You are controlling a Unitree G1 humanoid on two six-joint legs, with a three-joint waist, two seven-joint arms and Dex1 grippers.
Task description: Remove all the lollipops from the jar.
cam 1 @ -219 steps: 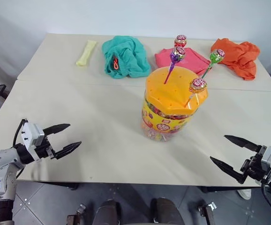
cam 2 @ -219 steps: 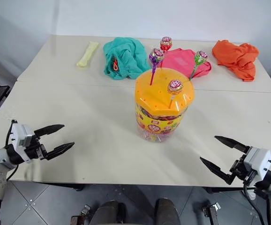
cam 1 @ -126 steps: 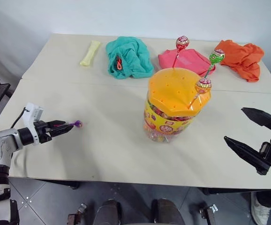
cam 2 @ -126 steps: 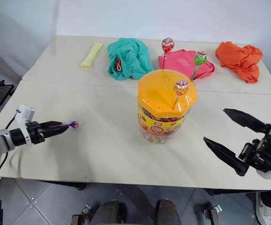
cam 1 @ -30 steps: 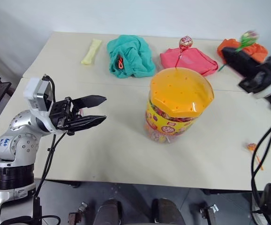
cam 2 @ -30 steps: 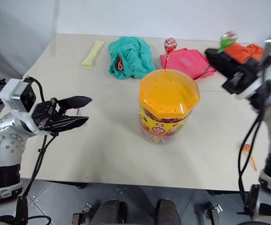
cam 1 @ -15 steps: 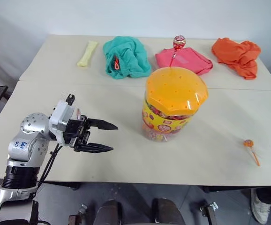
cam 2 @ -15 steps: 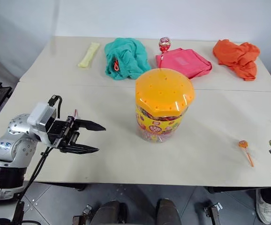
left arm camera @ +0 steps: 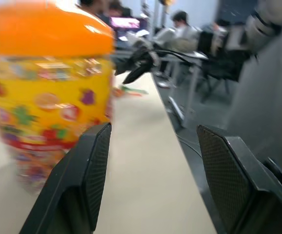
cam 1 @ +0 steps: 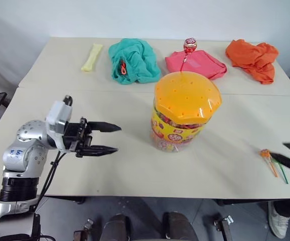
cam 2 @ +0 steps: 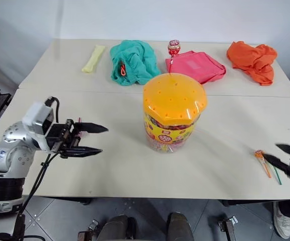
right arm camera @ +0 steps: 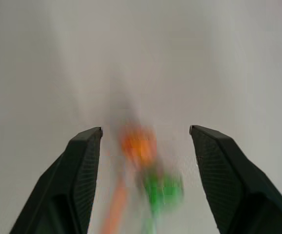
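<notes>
Showing the right gripper [cam 2: 284,157] with fingers spread and empty, the green lollipop [cam 2: 274,172] and orange lollipop [cam 2: 259,155] lying on the table [cam 2: 120,165] just beside it. The left gripper [cam 1: 106,138], also parted and empty, points at the jar [cam 1: 185,113]. One red lollipop [cam 1: 189,44] stands in the lid's far edge: light, with a thin stick, probably best pinched just under the candy.
</notes>
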